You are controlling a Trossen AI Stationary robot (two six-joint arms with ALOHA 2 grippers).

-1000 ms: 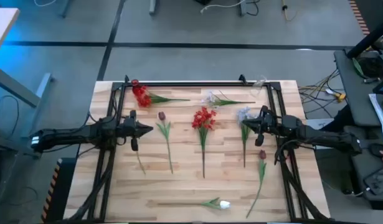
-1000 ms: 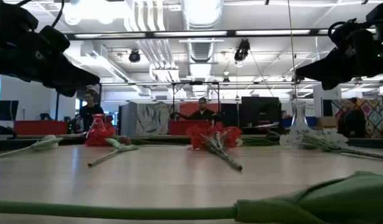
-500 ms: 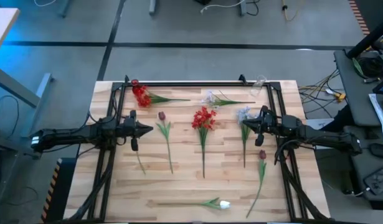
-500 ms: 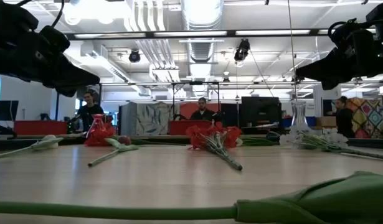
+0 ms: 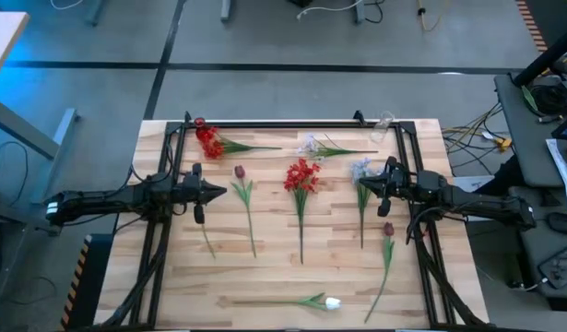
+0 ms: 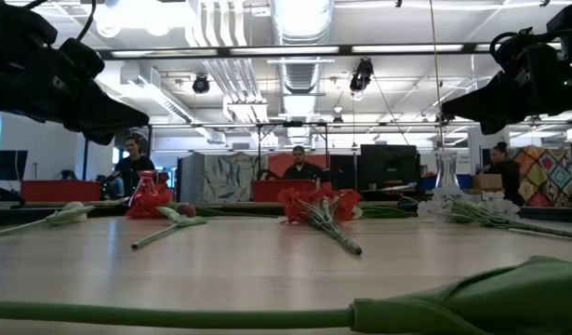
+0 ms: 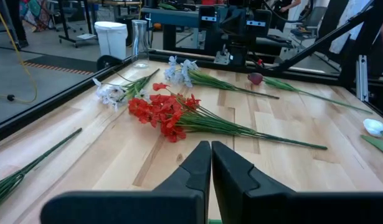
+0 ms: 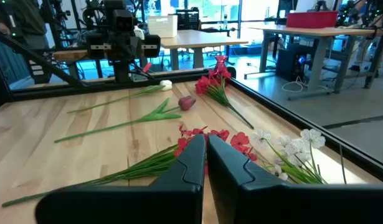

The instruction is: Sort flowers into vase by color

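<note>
Wooden planks give me a wide table [image 5: 265,277] with flowers between my two grippers, and black rails run along both side edges. Thin green-stemmed flowers [image 5: 301,177] lie flat ahead of the left gripper [image 5: 218,192]: soft red clusters, dark buds, pale sprays. A clear glass vase [image 5: 384,121] stands at the far corner beyond the right gripper [image 5: 368,186]. Both grippers hover with fingers pressed together, holding nothing.

Left gripper [image 5: 217,192] fingers closed, right gripper [image 5: 368,183] fingers closed, arms facing inward
</note>
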